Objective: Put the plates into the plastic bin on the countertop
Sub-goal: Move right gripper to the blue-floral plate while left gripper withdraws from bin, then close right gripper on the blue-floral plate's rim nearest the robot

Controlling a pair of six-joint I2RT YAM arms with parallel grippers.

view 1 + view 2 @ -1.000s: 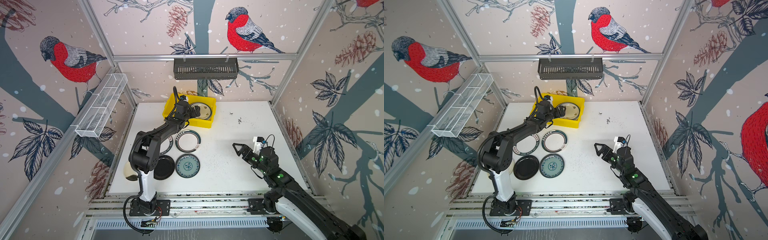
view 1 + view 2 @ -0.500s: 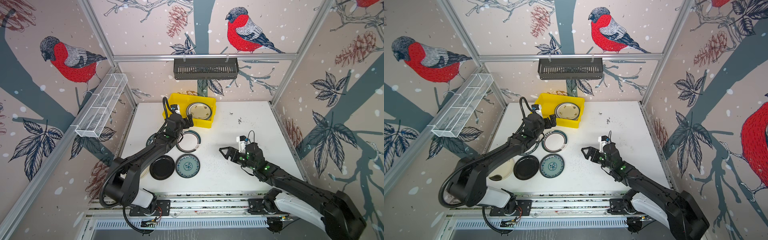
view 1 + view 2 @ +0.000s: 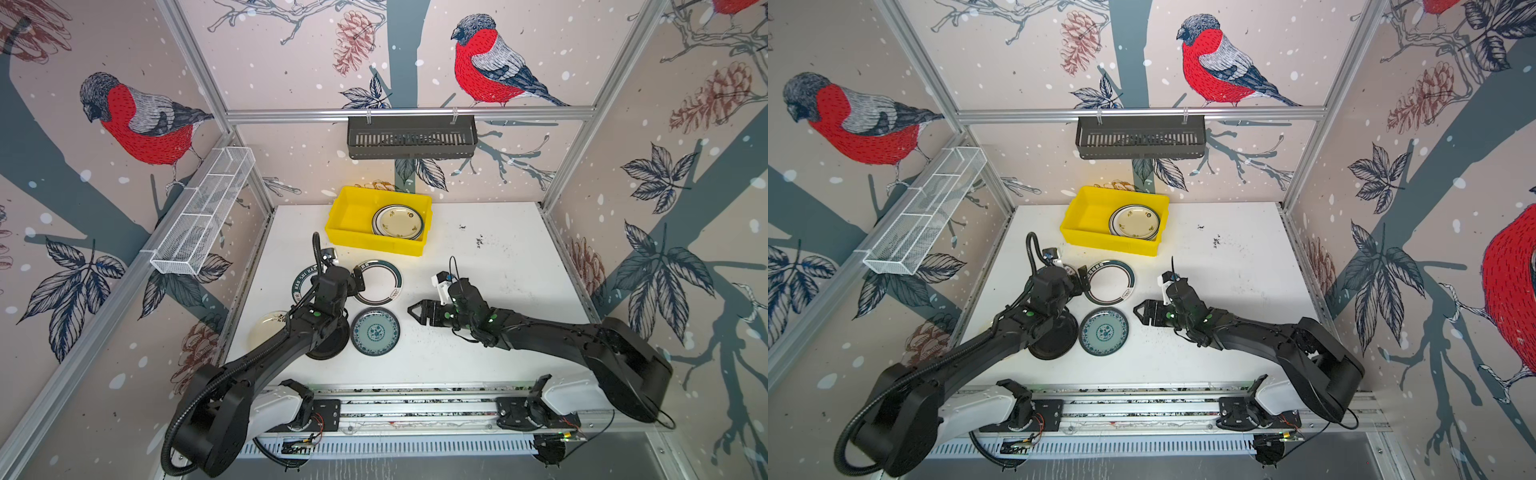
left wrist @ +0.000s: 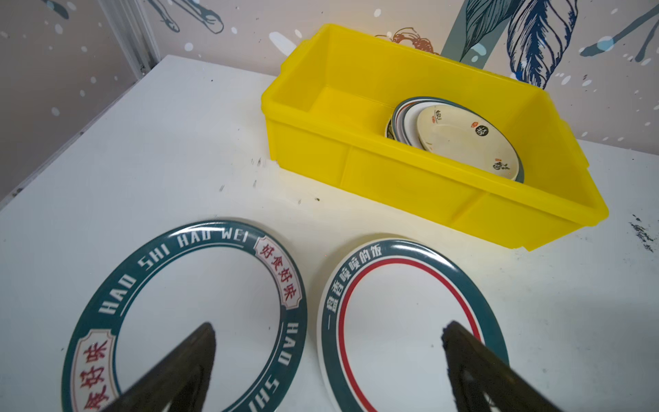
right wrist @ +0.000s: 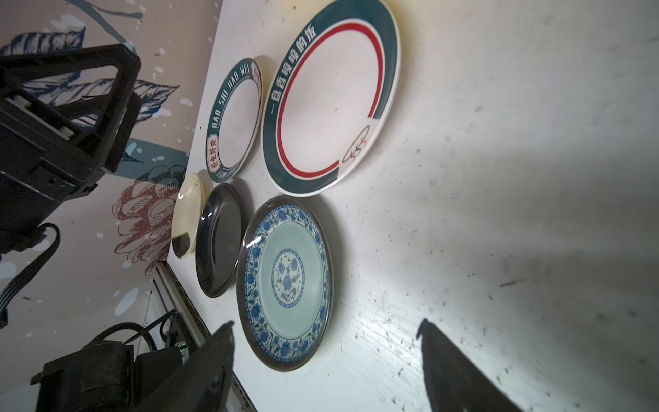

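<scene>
Glossy black plate (image 5: 219,239) — scuffed matt countertop (image 5: 499,178), shiny plastic bin (image 4: 410,174).

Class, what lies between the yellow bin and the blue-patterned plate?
The red-ringed white plate, flat on the countertop, lies between the yellow bin and the blue-patterned plate; both top views show it.

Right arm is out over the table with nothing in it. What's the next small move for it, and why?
Probably ease the right gripper forward and down to the rim of the blue-patterned plate that faces it. The jaws stand apart and empty, aimed at that plate and just short of it. The plate lies flat on the countertop, with bare surface on that side.
</scene>
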